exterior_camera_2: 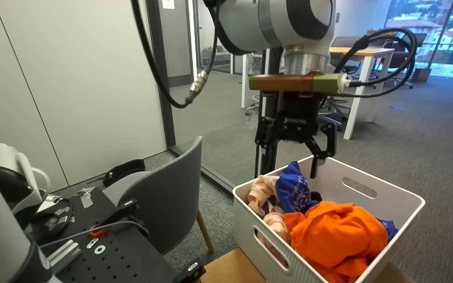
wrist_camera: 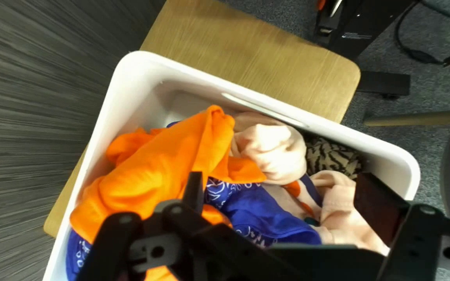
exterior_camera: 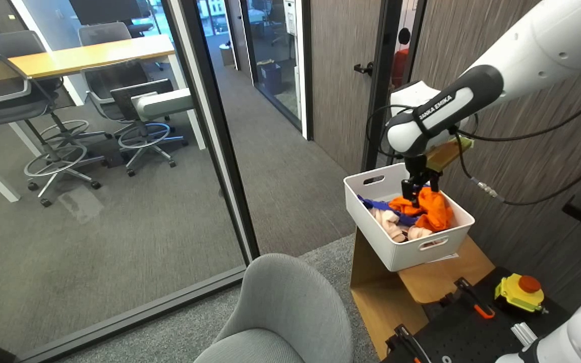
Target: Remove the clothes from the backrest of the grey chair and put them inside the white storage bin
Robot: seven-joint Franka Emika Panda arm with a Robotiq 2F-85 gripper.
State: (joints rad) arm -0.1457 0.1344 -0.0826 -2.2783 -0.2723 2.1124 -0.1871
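The white storage bin [exterior_camera: 371, 234] holds a heap of clothes in both exterior views; its rim [wrist_camera: 209, 78] shows in the wrist view. An orange cloth [exterior_camera_2: 336, 232] lies on top, beside a blue patterned cloth [exterior_camera_2: 292, 190] and peach cloth [exterior_camera_2: 261, 190]. A striped cloth [wrist_camera: 332, 156] shows in the bin's corner in the wrist view. My gripper [wrist_camera: 281, 191] is open, pointing down over the bin, with its fingers apart and nothing held between them. It also shows in an exterior view [exterior_camera: 421, 194]. The grey chair's backrest [exterior_camera: 295, 292] carries no clothes on the sides that show.
The bin stands on a wooden stand [wrist_camera: 256, 54] beside a wood-grain wall [wrist_camera: 33, 97]. A black perforated table [exterior_camera_2: 112, 255] with a yellow emergency stop [exterior_camera: 520, 292] is nearby. A glass partition frame [exterior_camera: 220, 151] stands behind the chair.
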